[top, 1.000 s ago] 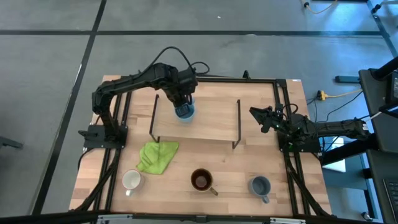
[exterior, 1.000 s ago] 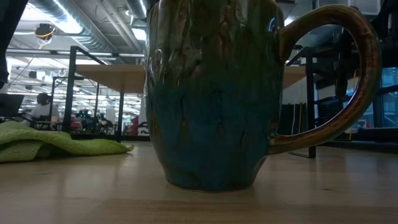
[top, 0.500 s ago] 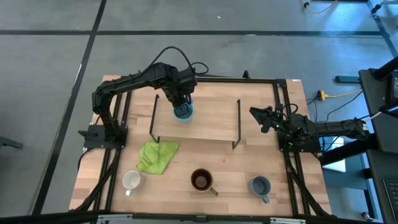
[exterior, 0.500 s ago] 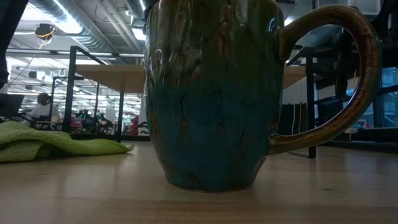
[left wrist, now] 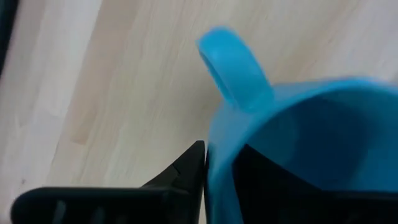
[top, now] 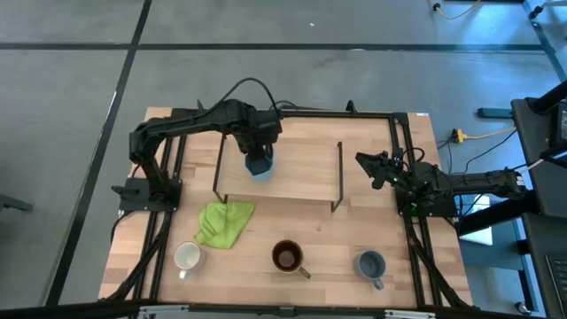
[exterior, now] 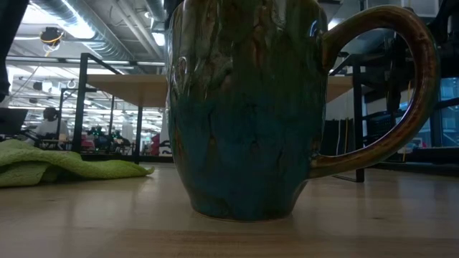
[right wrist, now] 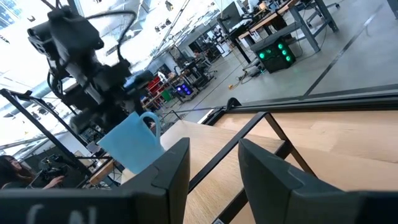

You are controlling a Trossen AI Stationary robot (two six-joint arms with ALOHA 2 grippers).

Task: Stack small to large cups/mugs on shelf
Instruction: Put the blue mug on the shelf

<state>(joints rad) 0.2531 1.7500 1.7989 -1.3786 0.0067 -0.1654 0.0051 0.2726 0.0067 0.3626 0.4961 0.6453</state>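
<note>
One light blue mug [top: 259, 166] sits on the shelf [top: 301, 182], the left end effector [top: 257, 152] directly over it, one finger inside the rim (grip unclear). Right end effector [top: 373, 170] waits open, well apart.

Even, diffuse overhead light in the high view, with soft, faint shadows on the table [top: 301, 213]. The low view is dim and backlit by bright ceiling lamps at upper left; the brown mug [exterior: 244, 107] is dark. In the left wrist view the light blue mug [left wrist: 298, 130] is motion-blurred.
</note>
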